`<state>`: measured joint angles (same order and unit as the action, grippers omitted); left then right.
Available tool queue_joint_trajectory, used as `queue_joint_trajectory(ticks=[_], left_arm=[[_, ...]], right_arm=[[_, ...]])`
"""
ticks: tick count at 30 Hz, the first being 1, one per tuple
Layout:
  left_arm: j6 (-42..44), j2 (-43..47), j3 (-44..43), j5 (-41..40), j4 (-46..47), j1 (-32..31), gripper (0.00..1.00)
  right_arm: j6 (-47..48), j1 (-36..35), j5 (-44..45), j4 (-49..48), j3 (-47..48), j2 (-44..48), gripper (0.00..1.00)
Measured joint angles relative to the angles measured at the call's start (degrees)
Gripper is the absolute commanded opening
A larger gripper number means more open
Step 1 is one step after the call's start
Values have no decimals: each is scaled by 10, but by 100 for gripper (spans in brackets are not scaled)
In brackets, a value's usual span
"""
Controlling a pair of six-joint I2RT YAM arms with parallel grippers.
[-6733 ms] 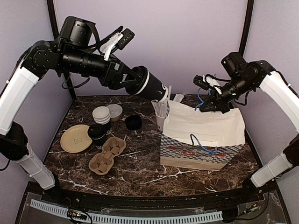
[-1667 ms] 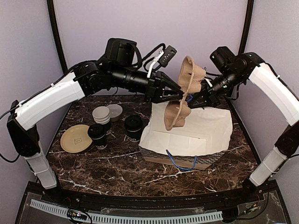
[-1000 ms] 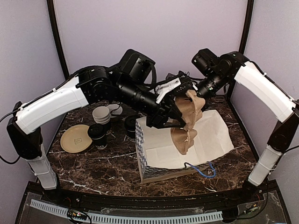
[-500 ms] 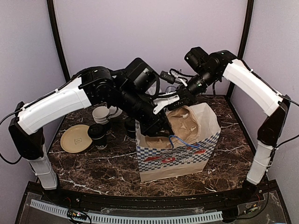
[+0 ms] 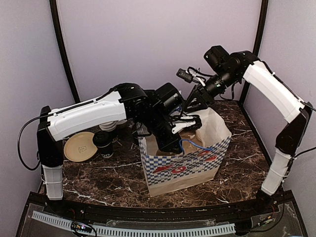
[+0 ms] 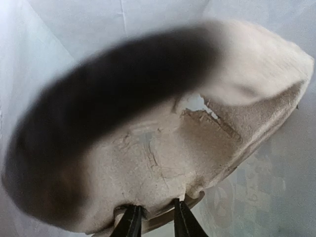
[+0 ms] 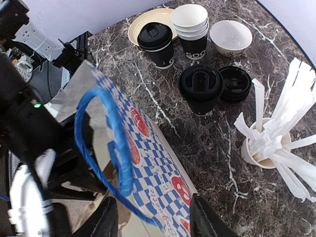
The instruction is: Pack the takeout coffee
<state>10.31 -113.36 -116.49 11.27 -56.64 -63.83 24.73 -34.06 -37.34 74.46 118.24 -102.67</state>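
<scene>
overhead view: the paper bag (image 5: 182,168), blue-and-white checked, stands upright mid-table with its mouth open. the left arm reaches down into it, so the left gripper (image 6: 156,224) is hidden from above. only its wrist view shows it: fingers (image 6: 131,224) pinched on the edge of a pulp cup carrier (image 6: 163,163), with white bag wall all round. a dark blurred shape crosses the upper part of that view, and i cannot identify it.

the right gripper (image 5: 194,102) hangs over the bag's rim at 12 o'clock. its wrist view shows the jaws standing well apart, with the checked rim and a blue handle (image 7: 111,143) lying in the gap. whether either pad touches the paper i cannot tell.

the takeout coffee (image 5: 102,143), a black cup with a black lid, stands upright on the marble table (image 5: 247,173) at 9 o'clock of the bag. it is outside the bag, just beside the tan plate (image 5: 79,146).

the right wrist view adds what the left arm masks from above:
- a second lidded cup (image 7: 200,89), just beside a low stack of lids (image 7: 236,84)
- a stack of lidless cups (image 7: 190,22)
- a white bowl (image 7: 230,37)
- a white cup of wrapped straws (image 7: 264,148)
</scene>
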Motion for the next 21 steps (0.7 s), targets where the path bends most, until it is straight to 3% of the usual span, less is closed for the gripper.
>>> queue_joint_trajectory(ticks=[13, 17, 21], left_arm=[[-9, -73, -36, 41, -5, 41, 28], [-7, -89, -37, 52, -6, 42, 51], [-5, -97, -48, 63, -9, 42, 68]], right_arm=[[2, 75, 29, -36, -31, 107, 60], [2, 97, 28, -49, -51, 112, 60], [2, 110, 27, -55, -78, 114, 61]])
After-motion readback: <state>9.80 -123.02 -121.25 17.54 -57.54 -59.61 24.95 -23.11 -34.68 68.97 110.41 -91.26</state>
